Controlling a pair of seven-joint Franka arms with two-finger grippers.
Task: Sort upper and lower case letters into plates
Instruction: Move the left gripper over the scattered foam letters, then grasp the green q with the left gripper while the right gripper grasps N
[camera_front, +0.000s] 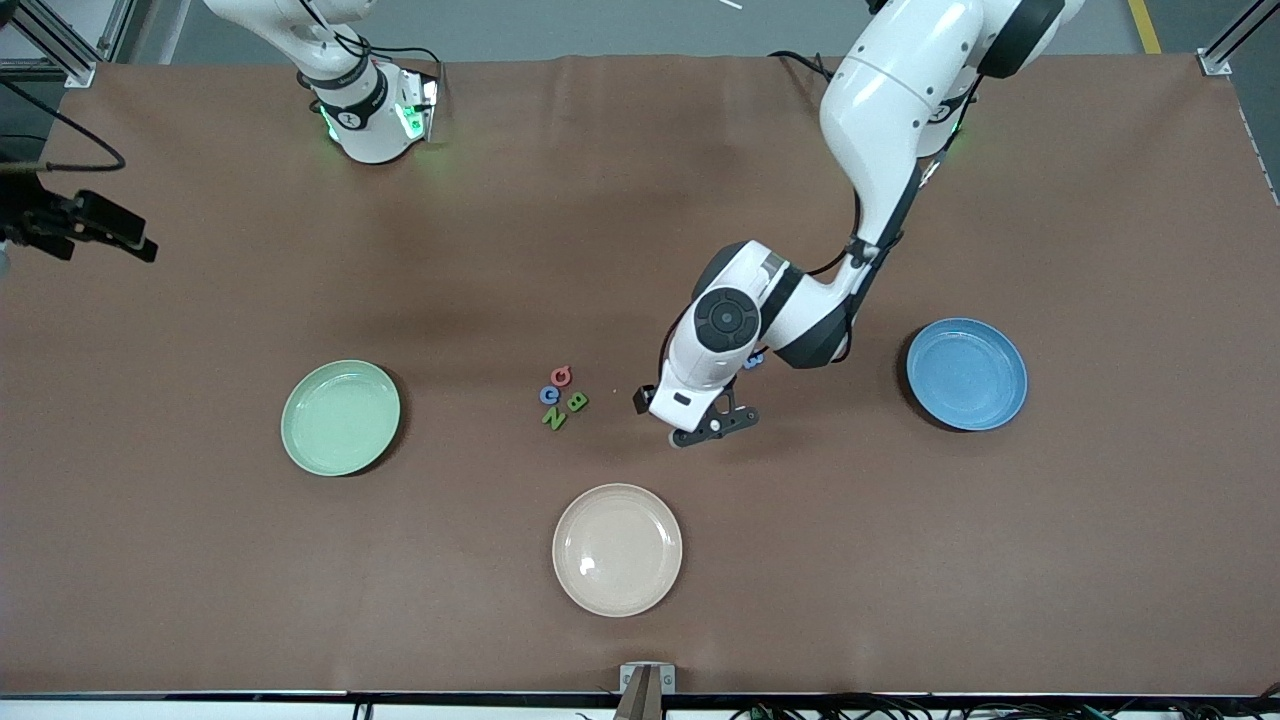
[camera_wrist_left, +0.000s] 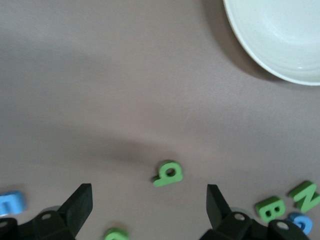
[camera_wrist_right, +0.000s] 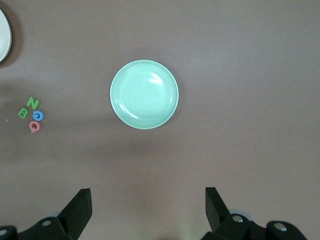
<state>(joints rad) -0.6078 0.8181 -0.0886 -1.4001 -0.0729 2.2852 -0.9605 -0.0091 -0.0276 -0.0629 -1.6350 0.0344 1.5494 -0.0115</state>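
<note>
- Brown table cloth (camera_front: 200, 560) is left bare around all three plates, so open room is seen on every side.
- Pale green plate (camera_front: 340, 417) sits left of centre, blue plate (camera_front: 966, 373) at right, cream plate (camera_front: 617, 549) low centre.
- Left gripper (camera_front: 712, 424), fingers spread and empty, is held low at centre.
- Right gripper (camera_wrist_right: 148, 212), spread and empty, moves high up beyond the green plate.
- Green lower-case letter (camera_wrist_left: 169, 173) lies between the left fingers, stem crosswise.
- Letter cluster (camera_front: 560, 397) lies just beside.

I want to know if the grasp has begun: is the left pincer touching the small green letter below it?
Apart. In the left wrist view, the left pincer is open, and bare table shows between each finger and the green letter.
</note>
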